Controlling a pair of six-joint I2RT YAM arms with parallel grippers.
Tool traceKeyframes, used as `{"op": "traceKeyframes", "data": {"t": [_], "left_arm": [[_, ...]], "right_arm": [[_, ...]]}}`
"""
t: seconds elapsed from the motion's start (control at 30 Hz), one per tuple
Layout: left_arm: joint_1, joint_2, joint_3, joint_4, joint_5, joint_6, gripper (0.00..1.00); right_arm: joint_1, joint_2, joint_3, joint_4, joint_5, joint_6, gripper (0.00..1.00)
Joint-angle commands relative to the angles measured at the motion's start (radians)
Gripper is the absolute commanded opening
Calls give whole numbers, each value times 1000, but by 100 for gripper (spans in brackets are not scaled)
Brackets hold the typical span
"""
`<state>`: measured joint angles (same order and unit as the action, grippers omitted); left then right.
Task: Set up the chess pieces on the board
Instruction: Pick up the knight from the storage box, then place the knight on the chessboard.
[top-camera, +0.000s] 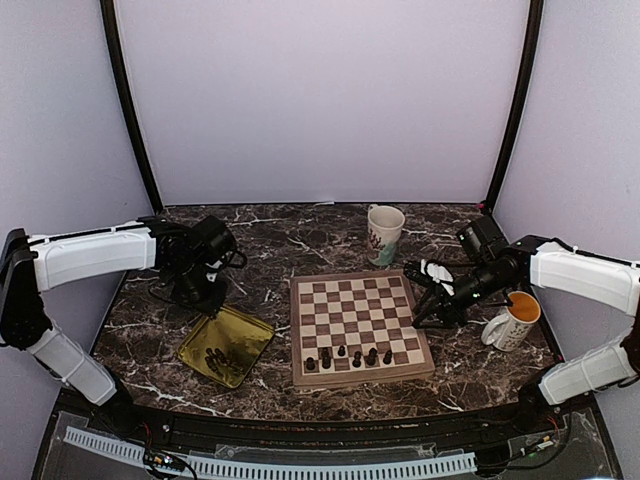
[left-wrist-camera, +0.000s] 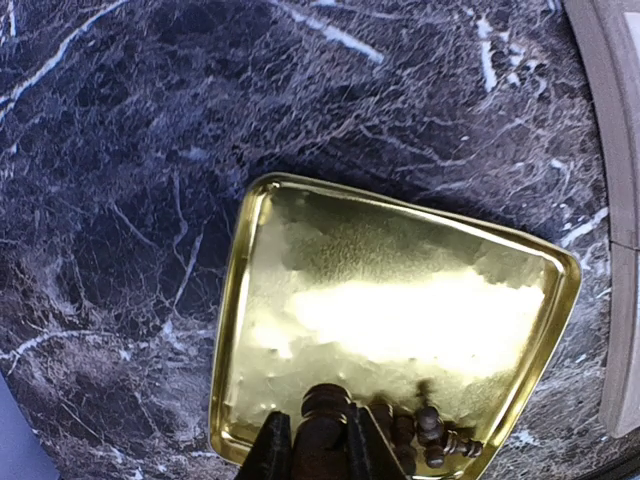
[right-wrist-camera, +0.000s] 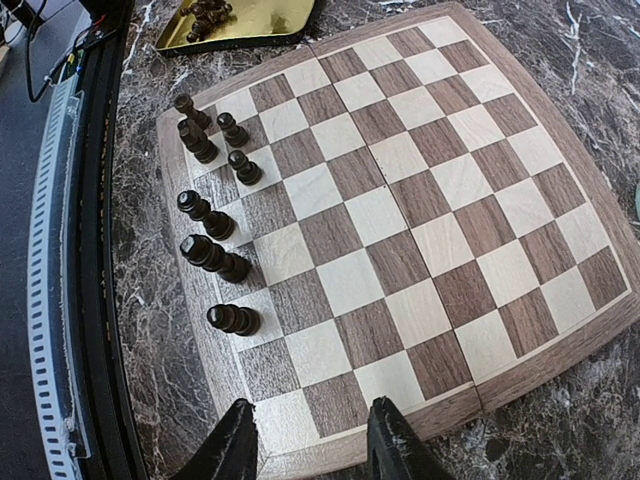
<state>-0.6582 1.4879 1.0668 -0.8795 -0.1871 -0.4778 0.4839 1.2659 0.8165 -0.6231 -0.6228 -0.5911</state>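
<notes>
The wooden chequered board (top-camera: 355, 300) lies mid-table, with several dark chess pieces (top-camera: 357, 358) standing along its near rows; the right wrist view shows them (right-wrist-camera: 205, 215) by the board's (right-wrist-camera: 400, 210) left edge. Left of the board, a gold tray (top-camera: 240, 330) holds more loose pieces (top-camera: 215, 360). My left gripper (left-wrist-camera: 322, 450) hangs over the tray's (left-wrist-camera: 400, 310) far corner, shut on a dark chess piece (left-wrist-camera: 325, 410), with other pieces (left-wrist-camera: 432, 435) lying beside it. My right gripper (right-wrist-camera: 310, 440) is open over the board's right edge, nothing between its fingers.
A white patterned mug (top-camera: 385, 232) stands behind the board. A second white mug with an orange inside (top-camera: 515, 320) sits right of the board, close to my right arm. Dark marble tabletop (top-camera: 300, 250) surrounds everything, with walls on three sides.
</notes>
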Motion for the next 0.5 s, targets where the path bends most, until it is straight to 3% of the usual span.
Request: {"op": "traceKeyframes", "data": {"t": [0.0,0.27,0.47], "left_arm": [[5,3,49,-20,8,58,8],[-33,33,99,88,89,136,8],[-148,161,268,135,127,225,7]], "right_arm": [[-5,-5,-9,11,12,-8,38],[-6,-13,-11,14,16,-7,38],[-6,-13,-8,14,28,-8,38]]}}
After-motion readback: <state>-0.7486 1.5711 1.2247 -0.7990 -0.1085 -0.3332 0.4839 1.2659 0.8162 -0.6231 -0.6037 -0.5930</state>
